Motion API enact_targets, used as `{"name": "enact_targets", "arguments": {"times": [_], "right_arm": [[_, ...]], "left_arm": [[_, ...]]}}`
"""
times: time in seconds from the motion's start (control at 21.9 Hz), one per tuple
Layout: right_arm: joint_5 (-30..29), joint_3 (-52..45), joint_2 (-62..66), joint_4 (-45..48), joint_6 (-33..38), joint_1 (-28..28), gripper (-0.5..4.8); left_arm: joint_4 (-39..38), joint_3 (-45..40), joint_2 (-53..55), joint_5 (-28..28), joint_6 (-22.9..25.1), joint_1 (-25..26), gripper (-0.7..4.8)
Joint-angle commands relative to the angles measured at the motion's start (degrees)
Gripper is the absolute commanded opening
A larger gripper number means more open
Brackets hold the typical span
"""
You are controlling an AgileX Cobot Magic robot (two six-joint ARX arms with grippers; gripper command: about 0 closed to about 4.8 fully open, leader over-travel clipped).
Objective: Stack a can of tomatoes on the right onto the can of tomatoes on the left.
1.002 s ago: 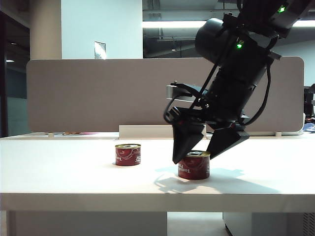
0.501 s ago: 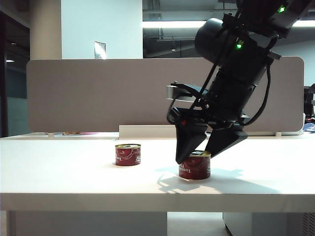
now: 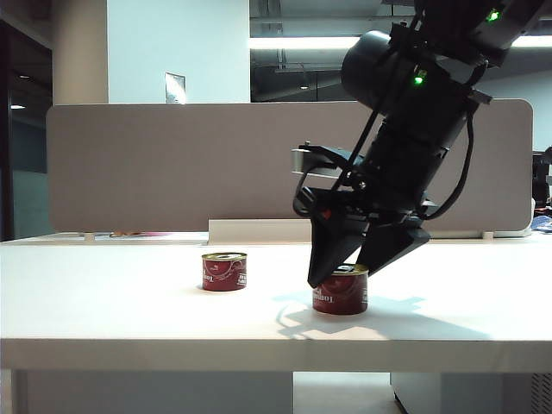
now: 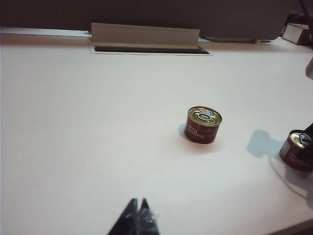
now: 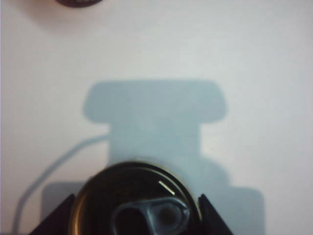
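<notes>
At lower centre of my left wrist view, the left gripper (image 4: pixel 137 215) idles clenched shut; the left can (image 3: pixel 224 271) waits centre-frame. Right of it, my right gripper (image 3: pixel 347 269) straddles the right can (image 3: pixel 340 290), fingers touching or nearly so — I cannot tell if gripped. I judge it rigid, weighty, slick; best squeezed across its sidewall.

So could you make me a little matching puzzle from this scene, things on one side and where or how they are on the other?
Things:
1. left can
2. right can
3. right gripper
4. left gripper

States:
A. fingers on either side of a can's top
B. standing alone on the table, untouched
C. low over bare table, fingertips together
D. between two dark fingers

Pairs: 1-B, 2-D, 3-A, 4-C
</notes>
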Motion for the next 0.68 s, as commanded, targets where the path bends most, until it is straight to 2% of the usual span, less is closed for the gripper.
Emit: {"name": "enact_targets", "arguments": {"times": [0.05, 0.36, 0.68], "right_arm": [[0.15, 0.92, -0.17, 0.15, -0.48, 0.07, 2.27], [0.13, 9.22, -0.17, -6.64, -0.81, 0.07, 2.27], [0.13, 17.09, -0.11, -8.52, -0.92, 0.07, 2.27]], "left_arm": [[0.37, 0.20, 0.07, 0.02, 0.24, 0.02, -0.06], [0.37, 0.20, 0.07, 0.02, 0.24, 0.02, -0.06], [0.39, 0.20, 0.07, 0.02, 0.24, 0.02, -0.06]]}}
